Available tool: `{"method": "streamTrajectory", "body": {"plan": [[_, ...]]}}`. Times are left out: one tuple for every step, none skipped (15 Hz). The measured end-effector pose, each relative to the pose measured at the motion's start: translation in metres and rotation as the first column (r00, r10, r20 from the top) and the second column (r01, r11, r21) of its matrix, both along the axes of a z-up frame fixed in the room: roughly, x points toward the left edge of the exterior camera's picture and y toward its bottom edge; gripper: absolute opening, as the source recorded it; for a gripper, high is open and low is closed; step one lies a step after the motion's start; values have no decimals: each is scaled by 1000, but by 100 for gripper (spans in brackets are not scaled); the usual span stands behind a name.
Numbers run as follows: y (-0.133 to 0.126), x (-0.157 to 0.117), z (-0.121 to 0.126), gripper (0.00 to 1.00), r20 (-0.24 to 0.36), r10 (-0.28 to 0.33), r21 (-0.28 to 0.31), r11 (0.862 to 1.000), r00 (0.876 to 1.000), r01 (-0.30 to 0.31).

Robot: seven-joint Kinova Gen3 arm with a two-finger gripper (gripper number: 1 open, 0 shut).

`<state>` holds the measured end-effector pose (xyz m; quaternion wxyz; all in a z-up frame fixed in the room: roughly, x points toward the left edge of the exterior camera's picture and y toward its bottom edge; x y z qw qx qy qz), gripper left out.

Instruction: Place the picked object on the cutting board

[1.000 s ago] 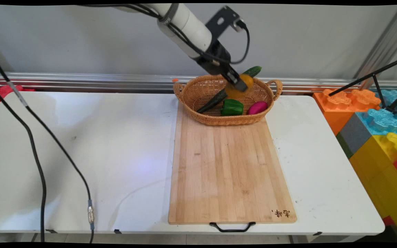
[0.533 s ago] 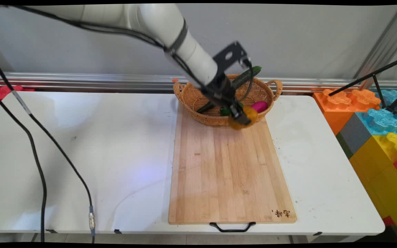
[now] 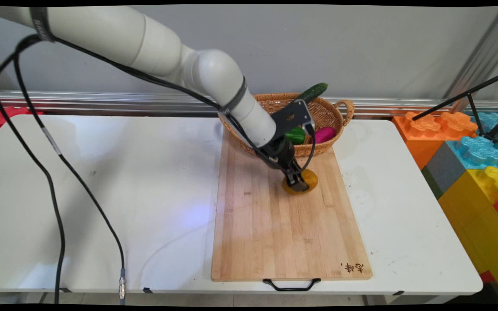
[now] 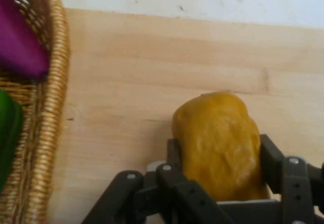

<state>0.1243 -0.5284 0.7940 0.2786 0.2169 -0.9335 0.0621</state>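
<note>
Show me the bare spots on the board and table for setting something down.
Free: the cutting board from the orange fruit in the end effector to its handle, and the table left of it. Crowded: the basket on the far end.

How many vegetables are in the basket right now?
3 visible: a cucumber poking over the basket's far rim, a green pepper and a purple one inside. The arm covers part of the basket, so more may be hidden. The pincer holds a yellow one over the board.

Bright, even light is falling from overhead, laying pale glare on the tabletop (image 3: 102,172) left of the cutting board (image 3: 275,224), while the hand view is showing softly blurred wicker basket (image 4: 48,133) edges.
</note>
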Motion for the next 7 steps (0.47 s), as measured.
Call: {"method": "streamTrajectory", "body": {"plan": [[0, -2, -4, 0, 3, -8, -1, 1000, 1000, 8], [1, -3, -7, 0, 4, -16, -2, 1000, 1000, 16], [1, -5, -9, 100, 6, -24, -5, 1000, 1000, 24], [2, -6, -11, 100, 8, -31, -6, 1000, 999, 31], [2, -7, -12, 100, 9, -38, -8, 999, 999, 38], [3, -8, -11, 100, 10, -45, -9, 999, 999, 45], [3, -8, -10, 100, 9, -50, -10, 999, 999, 50]]}}
